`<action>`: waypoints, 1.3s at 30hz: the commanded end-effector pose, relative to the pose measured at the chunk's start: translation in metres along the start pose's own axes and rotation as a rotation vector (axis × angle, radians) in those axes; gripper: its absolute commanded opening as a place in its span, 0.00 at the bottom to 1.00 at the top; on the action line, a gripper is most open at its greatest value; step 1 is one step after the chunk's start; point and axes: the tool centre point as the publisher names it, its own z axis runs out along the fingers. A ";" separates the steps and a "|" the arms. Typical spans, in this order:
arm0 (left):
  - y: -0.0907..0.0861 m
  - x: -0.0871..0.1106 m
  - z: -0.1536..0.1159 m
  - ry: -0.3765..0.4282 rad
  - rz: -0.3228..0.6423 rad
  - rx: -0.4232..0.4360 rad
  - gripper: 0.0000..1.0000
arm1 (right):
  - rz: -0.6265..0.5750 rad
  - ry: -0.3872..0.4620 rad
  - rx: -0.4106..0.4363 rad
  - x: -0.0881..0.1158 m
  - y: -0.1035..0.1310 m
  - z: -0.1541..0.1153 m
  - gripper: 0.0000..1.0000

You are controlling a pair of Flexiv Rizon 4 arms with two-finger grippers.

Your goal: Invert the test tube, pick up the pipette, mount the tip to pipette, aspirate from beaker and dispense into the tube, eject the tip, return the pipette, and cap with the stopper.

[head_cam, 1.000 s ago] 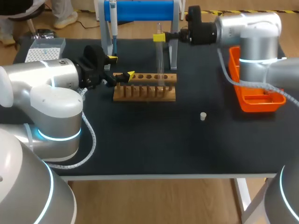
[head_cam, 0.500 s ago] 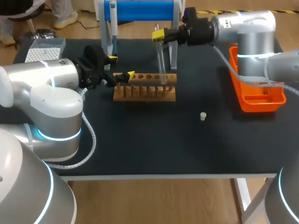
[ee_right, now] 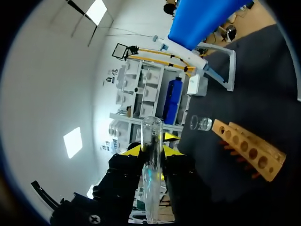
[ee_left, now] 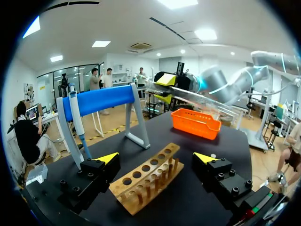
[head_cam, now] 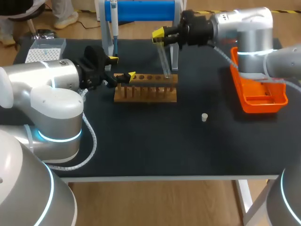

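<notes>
Clamps tilted test tube [head_cam: 164, 61] in right gripper [head_cam: 159, 36], upper middle, over wooden rack [head_cam: 146, 92] | holds left gripper [head_cam: 121, 67] released astride rack's left end | shows stopper [head_cam: 204, 117] right of centre.

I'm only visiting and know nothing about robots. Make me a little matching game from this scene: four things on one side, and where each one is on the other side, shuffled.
Things:
1. test tube
2. stopper
3. pipette
4. wooden rack

Places:
A. hanging on the blue stand
B. lying alone on the dark table
C. held tilted in the right gripper
D. just ahead of the open left gripper

Pairs: 1-C, 2-B, 3-A, 4-D
</notes>
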 end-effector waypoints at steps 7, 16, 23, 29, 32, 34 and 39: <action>0.002 -0.001 0.000 0.003 0.001 0.005 1.00 | 0.079 -0.007 -0.007 -0.010 0.006 0.001 0.00; 0.002 -0.001 0.000 0.003 0.001 0.005 1.00 | 0.128 0.024 -0.041 -0.009 0.006 -0.001 0.00; 0.002 -0.001 0.000 0.003 0.001 0.005 1.00 | 0.130 0.021 -0.049 -0.006 0.003 -0.001 0.00; 0.002 -0.001 0.000 0.003 0.001 0.005 1.00 | 0.102 0.022 -0.035 -0.003 0.001 0.000 0.00; 0.002 -0.001 0.000 0.003 0.001 0.005 1.00 | 0.102 0.022 -0.035 -0.003 0.001 0.000 0.00; 0.002 -0.001 0.000 0.003 0.001 0.005 1.00 | 0.102 0.022 -0.035 -0.003 0.001 0.000 0.00; 0.002 -0.001 0.000 0.003 0.001 0.005 1.00 | 0.102 0.022 -0.035 -0.003 0.001 0.000 0.00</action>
